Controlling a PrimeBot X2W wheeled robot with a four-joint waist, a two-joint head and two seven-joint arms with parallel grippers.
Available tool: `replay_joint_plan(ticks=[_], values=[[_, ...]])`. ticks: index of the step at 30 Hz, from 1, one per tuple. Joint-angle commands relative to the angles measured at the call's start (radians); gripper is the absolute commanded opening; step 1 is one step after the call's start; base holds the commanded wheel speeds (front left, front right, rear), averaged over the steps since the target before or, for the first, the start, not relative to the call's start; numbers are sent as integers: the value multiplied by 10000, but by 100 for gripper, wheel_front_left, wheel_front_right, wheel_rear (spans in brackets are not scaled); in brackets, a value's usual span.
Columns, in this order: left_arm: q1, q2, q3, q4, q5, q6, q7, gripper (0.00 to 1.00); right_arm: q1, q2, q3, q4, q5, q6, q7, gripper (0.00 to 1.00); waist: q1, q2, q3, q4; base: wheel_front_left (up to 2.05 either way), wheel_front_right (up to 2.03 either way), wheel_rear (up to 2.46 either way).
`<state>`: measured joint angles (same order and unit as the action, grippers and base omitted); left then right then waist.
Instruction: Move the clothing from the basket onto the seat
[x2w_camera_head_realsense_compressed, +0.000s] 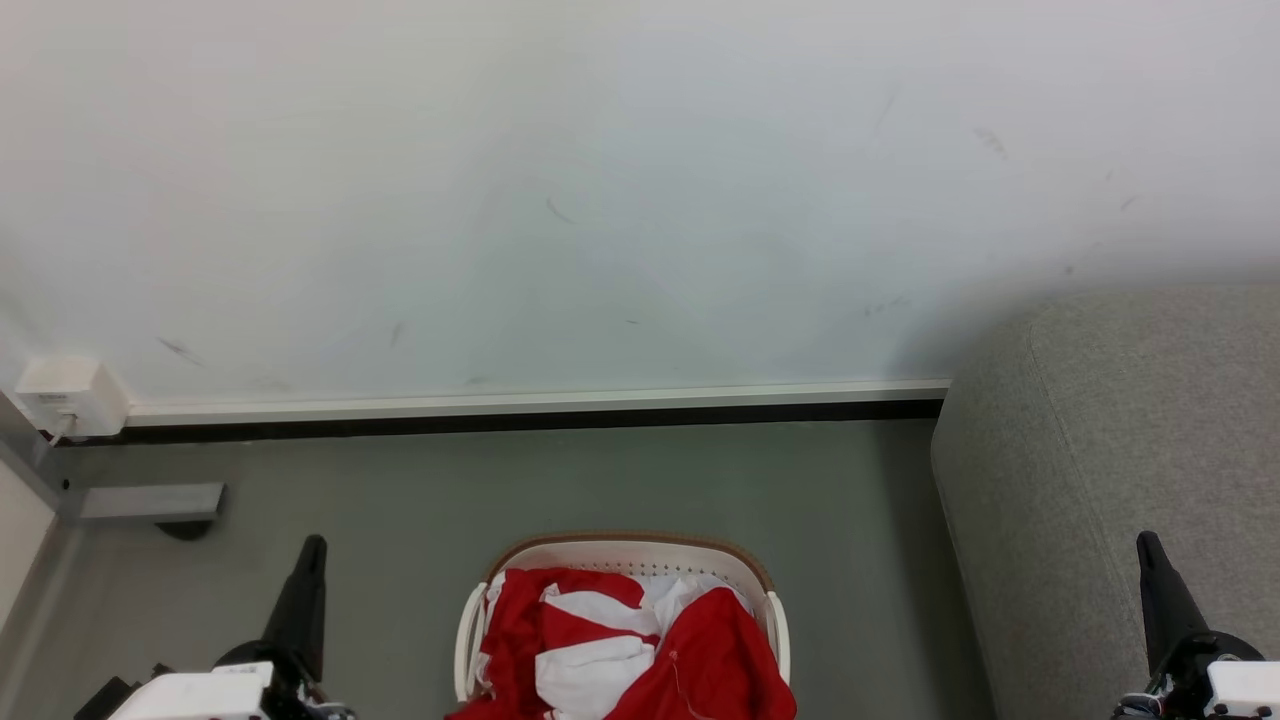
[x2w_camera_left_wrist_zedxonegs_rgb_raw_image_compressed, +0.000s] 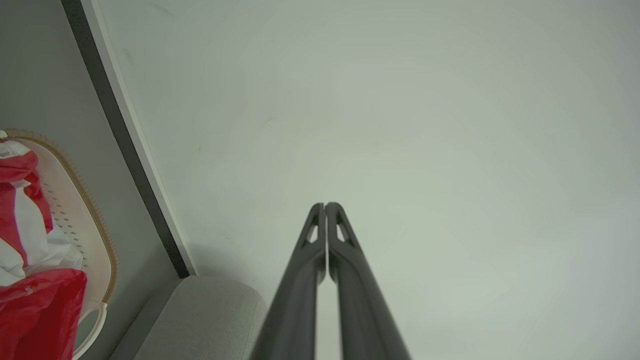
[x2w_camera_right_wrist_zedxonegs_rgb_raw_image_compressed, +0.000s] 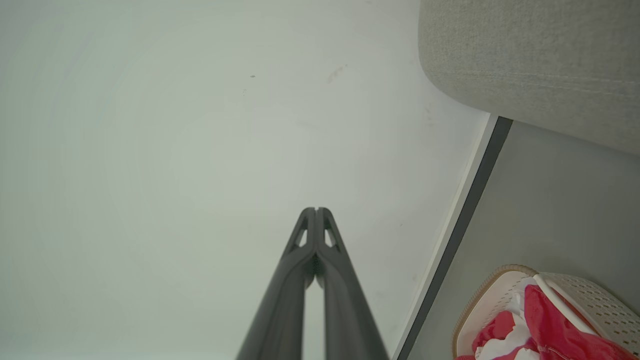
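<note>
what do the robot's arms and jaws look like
Both jaws are two long, dark grey fingers that taper to rounded tips, each with a small triangular cut-out near the tip. Behind them sits a black round joint, then a white boxy wrist casing.

Clothing (x2w_camera_head_realsense_compressed: 700, 650) red, white panels — basket (x2w_camera_head_realsense_compressed: 600, 553) white, rim brown, perhaps woven — seat (x2w_camera_head_realsense_compressed: 1120, 450) light grey.

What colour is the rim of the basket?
The basket rim is brown, woven-looking; clearest in the left wrist view.
</note>
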<state>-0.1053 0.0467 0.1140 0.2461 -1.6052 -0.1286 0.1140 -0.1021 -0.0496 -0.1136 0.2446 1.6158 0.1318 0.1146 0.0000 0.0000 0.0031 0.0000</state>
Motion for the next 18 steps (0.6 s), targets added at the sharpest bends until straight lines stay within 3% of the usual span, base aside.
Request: replay_joint_plan(ticks=[1,18], values=[[-83,71,7,-29,-147,-43,32,0,-121,-16,-28,-25,-57,-22,16,0,0,0,0,0,0,0,0],[-83,71,2,-29,-147,-43,32,0,-121,-16,-28,-25,-57,-22,16,0,0,0,0,0,0,0,0]])
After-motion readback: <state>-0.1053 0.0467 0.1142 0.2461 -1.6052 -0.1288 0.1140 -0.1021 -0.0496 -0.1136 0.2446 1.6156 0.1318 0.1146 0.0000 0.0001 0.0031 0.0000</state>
